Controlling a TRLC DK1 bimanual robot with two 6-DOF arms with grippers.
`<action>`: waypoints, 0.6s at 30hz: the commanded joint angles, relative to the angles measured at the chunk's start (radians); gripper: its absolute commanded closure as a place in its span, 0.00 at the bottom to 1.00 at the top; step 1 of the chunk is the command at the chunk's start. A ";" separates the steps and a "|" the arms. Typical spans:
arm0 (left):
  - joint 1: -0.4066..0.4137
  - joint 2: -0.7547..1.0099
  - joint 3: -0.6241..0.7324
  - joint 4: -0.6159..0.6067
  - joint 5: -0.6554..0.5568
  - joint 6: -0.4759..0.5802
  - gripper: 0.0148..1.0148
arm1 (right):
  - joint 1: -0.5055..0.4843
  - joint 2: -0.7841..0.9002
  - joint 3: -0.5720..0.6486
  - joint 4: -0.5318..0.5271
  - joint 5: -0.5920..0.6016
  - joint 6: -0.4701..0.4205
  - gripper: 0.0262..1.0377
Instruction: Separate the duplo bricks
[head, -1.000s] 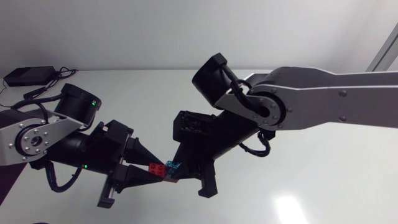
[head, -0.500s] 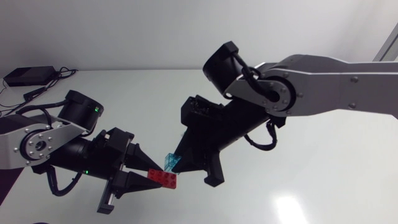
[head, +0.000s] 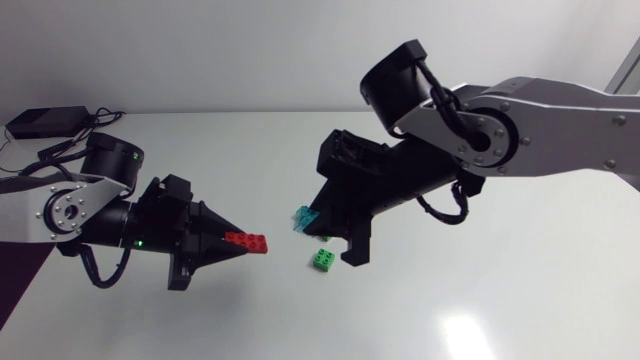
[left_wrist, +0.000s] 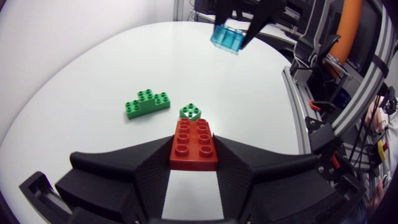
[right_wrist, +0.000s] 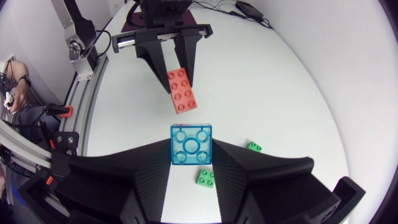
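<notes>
Left of centre in the head view, the left hand (left_wrist: 193, 163) grips a red brick (head: 248, 241) between both fingers. Right of it, the right hand (right_wrist: 191, 163) clamps a clear blue brick (head: 304, 217). A small green brick (head: 323, 260) lies on the desk (head: 500, 290) just below.

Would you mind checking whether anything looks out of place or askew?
Nothing stands out. The left gripper holds the red brick, the right gripper the blue brick, clear of each other; a stepped green piece and a small green brick lie studs-up on the table.
</notes>
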 joint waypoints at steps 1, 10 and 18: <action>0.014 0.070 0.013 0.064 -0.014 -0.084 0.69 | -0.001 0.020 -0.043 0.006 0.006 -0.008 0.75; 0.006 0.282 0.026 0.333 -0.114 -0.195 0.68 | 0.001 0.001 -0.102 0.052 0.016 0.013 0.75; -0.015 0.422 0.036 0.448 -0.211 -0.227 0.68 | -0.022 -0.003 -0.129 0.068 0.063 0.022 0.75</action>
